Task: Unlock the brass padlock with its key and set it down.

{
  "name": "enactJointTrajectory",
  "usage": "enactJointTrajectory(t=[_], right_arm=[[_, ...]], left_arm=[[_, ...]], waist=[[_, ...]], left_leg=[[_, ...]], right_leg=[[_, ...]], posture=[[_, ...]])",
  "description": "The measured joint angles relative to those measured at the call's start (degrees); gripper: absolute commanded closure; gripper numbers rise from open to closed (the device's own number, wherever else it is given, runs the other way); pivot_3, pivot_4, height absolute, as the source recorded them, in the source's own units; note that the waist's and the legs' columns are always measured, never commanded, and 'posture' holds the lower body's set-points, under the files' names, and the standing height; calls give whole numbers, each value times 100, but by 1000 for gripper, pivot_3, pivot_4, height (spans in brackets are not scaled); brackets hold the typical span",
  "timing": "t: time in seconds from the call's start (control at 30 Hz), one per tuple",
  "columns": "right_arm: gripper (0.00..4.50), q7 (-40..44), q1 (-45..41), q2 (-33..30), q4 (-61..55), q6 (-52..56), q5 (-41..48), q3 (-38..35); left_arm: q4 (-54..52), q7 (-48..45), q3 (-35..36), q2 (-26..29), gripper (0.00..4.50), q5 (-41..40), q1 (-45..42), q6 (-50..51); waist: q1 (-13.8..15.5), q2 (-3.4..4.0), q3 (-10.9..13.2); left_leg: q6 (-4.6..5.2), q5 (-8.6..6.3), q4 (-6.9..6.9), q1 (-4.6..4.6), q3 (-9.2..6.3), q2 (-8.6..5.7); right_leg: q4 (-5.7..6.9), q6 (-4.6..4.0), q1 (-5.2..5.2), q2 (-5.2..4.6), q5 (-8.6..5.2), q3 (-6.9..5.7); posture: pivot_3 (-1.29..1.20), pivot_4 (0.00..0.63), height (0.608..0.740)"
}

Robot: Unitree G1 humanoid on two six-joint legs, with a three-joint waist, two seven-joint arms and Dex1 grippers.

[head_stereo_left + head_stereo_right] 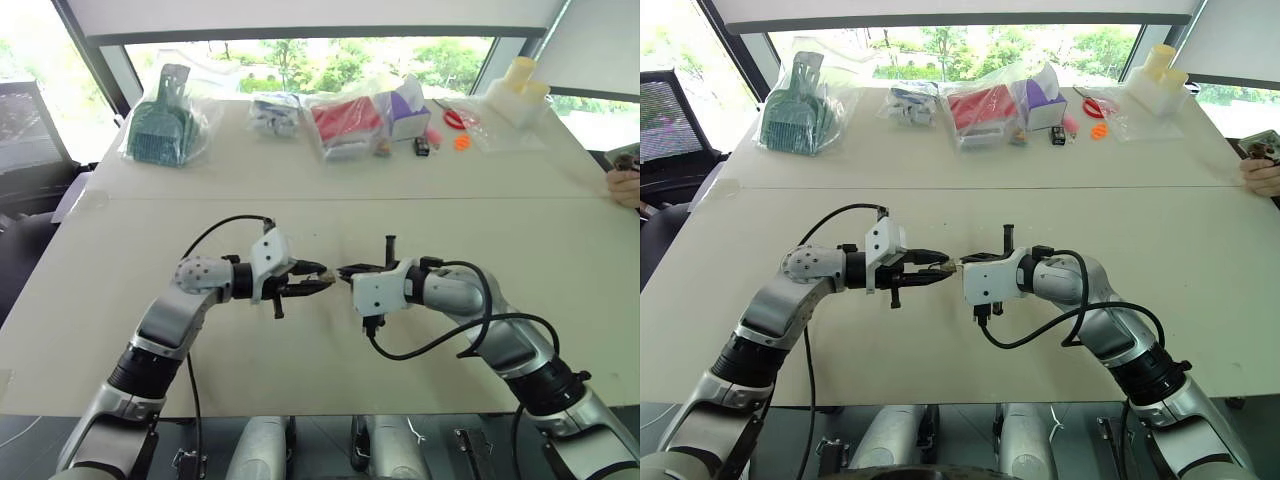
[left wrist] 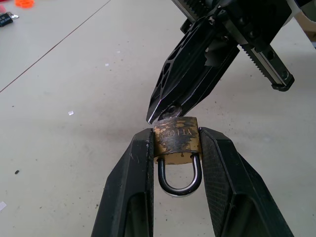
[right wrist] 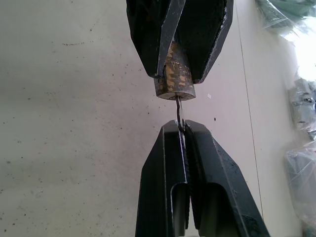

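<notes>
My left gripper [image 2: 176,134] is shut on the brass padlock [image 2: 176,139], pinching its body from both sides a little above the table [image 1: 320,210]. The silvery shackle [image 2: 180,183] points back toward the wrist, and both its legs sit in the body. My right gripper [image 3: 180,126] faces it tip to tip and is shut on the key [image 3: 178,106], whose thin blade runs into the padlock's [image 3: 175,79] end face. In the head views the two grippers [image 1: 318,278] [image 1: 345,271] meet at the middle of the table.
Along the table's far edge lie a bagged green brush set [image 1: 160,125], a bag of red items [image 1: 345,122], a purple box [image 1: 408,115], red scissors [image 1: 455,118] and white containers [image 1: 520,90]. A person's hand [image 1: 625,187] rests at the right edge.
</notes>
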Motion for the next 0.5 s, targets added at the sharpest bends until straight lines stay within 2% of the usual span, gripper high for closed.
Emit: enactJointTrajectory(t=[0.27, 0.5], right_arm=[[4400, 240, -130, 21, 5, 161, 30, -3], [4400, 861, -442, 51, 103, 621, 413, -1]], left_arm=[[88, 38, -77, -22, 3758, 359, -5, -535], [378, 213, -275, -99, 3758, 987, -29, -1596]], waist=[[1, 0, 0], [1, 0, 0]], left_leg=[[0, 0, 0, 0, 0, 0], [0, 0, 0, 0, 1, 0]], right_leg=[[0, 0, 0, 0, 0, 0], [1, 0, 0, 0, 1, 0]], posture=[[0, 150, 740], [0, 150, 740]])
